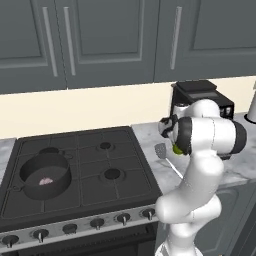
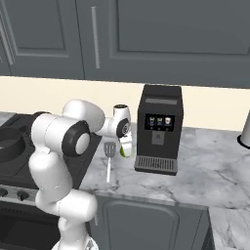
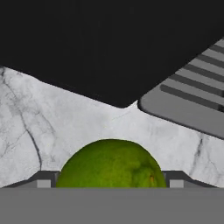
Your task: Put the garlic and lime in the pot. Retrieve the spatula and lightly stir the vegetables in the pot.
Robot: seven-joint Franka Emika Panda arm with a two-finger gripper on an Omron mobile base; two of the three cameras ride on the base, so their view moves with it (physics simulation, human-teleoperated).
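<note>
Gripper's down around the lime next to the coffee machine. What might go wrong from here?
1. The lime is round and sits on smooth marble counter between the fingertips; an off-centre squeeze may make it roll away.
2. The coffee machine and its drip tray stand close to the gripper, so the hand may bump them when lifting.
3. The spatula lies just beside; a swing toward the pot might knock it.

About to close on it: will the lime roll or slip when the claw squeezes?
The lime is round, so it would likely roll on the flat marble counter if nudged. It sits centred between the fingertips, so it should hold.
</note>
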